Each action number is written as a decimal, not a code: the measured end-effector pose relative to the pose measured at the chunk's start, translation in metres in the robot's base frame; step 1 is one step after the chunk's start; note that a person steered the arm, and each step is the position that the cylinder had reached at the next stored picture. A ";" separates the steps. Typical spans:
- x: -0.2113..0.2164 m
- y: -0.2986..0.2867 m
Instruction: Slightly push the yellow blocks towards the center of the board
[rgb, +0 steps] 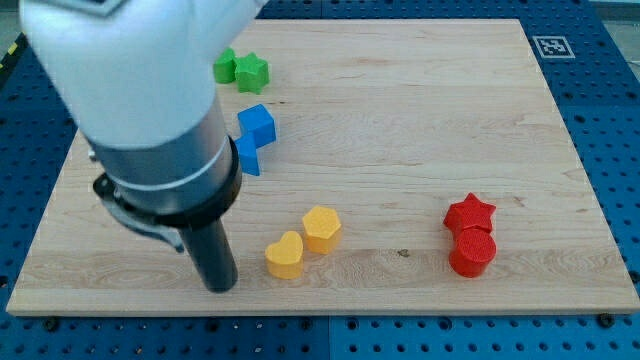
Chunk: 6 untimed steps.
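My tip (219, 287) rests on the counter (400, 120) at about seven o'clock from the board's middle, close to the view's bottom edge. There are no fingers on this rod, so nothing opens, closes or grips.

The two yellow blocks sit just past six o'clock from the middle. The yellow heart-shaped block (285, 255) lies at three o'clock from my tip, near it but apart. The yellow hexagonal block (322, 229) stands at two o'clock from the heart, just beside it; whether they touch I cannot tell.

At four o'clock from the middle, well apart from the yellows, a red star block (470, 213) sits directly above a red round block (472, 252), the pair touching. At ten o'clock from the middle, a blue cube-like block (258, 123) adjoins a second blue block (247, 156), partly hidden by the arm. Toward eleven o'clock, near the view's top, a green star block (252, 71) sits against another green block (226, 66), also partly hidden.
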<state>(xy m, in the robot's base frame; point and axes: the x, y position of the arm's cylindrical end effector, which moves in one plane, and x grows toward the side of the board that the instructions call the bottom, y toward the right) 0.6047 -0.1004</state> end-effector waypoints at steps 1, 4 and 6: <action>0.000 0.001; -0.010 0.103; -0.040 0.108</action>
